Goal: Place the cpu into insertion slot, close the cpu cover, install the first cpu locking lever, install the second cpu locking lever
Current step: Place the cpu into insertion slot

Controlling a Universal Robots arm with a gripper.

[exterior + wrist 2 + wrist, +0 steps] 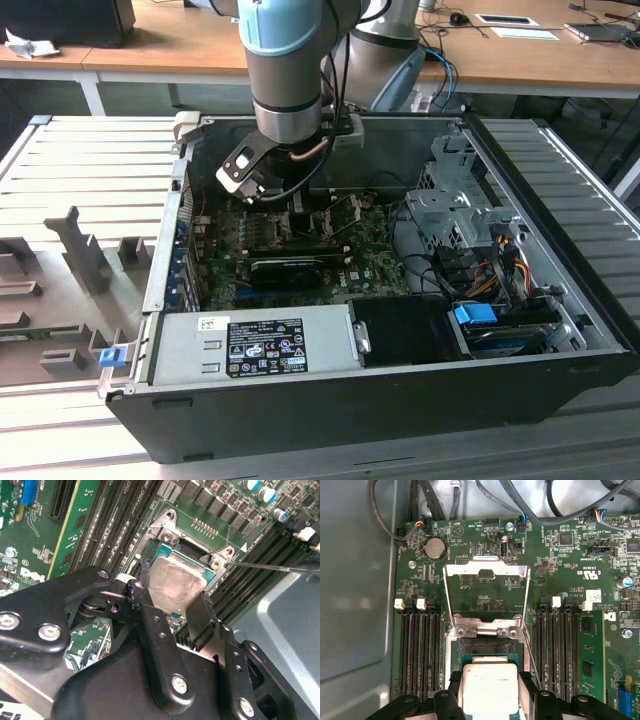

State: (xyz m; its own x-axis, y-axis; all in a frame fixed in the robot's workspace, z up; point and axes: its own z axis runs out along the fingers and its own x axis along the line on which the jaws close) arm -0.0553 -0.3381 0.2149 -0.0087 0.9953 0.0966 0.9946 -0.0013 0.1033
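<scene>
My gripper [490, 680] is shut on the cpu [487, 692], a pale silvery square chip pinched by two opposite edges between the black fingers [150, 620]. The chip hangs low over the near part of the insertion slot [487, 648], whose dark contact grid shows beyond it. I cannot tell whether chip and slot touch. The cpu cover [486, 571], a silvery frame with a cut-out middle, stands swung open behind the slot. A thin wire locking lever [280, 567] sticks out beside the slot. In the exterior view the arm reaches down into the open computer case [150, 290].
Long black memory slots [420, 650] flank the socket on both sides. The grey case wall [355, 605] is close by. A black ribbed card [290, 268], a power supply [250, 345], a drive cage [455, 210] and cables [500, 260] crowd the case.
</scene>
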